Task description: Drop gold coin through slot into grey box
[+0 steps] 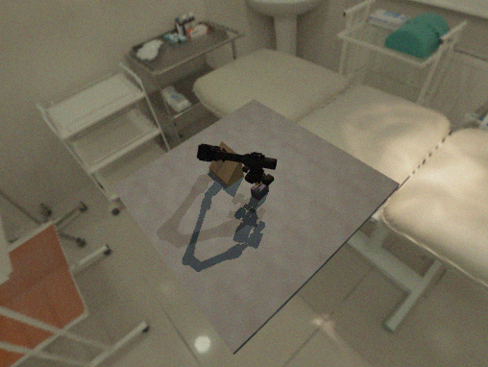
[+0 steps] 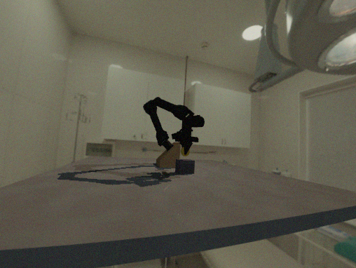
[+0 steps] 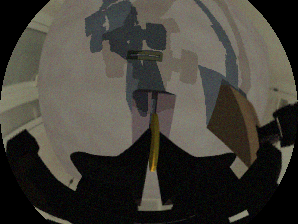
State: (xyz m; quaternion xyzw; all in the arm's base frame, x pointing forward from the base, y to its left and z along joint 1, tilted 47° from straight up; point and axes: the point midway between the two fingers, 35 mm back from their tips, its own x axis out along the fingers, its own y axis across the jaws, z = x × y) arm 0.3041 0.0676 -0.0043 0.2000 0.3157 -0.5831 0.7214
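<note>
My gripper (image 1: 256, 180) (image 2: 186, 151) (image 3: 151, 132) points down, shut on the gold coin. The coin (image 2: 182, 152) (image 3: 155, 145) is on edge between the fingertips, seen nearly edge-on in the wrist view and partly hidden by the fingers in the exterior view. The closed grey box (image 1: 259, 192) (image 2: 185, 167) (image 3: 168, 107) is beneath; a small gap shows between coin and lid in the exterior view. In the wrist view the dark slot (image 3: 154, 102) runs nearly in line with the coin, whose far end overlaps the slot's near end. The dark-green holder (image 3: 145, 55) lies beyond the box, empty.
A brown wedge-shaped block (image 1: 225, 171) (image 2: 169, 158) (image 3: 231, 117) stands near the box, under the arm's base, at the right in the wrist view. The arm's shadows fall across the grey table top (image 1: 307, 192) (image 2: 105, 210). The table's edges are far from the gripper.
</note>
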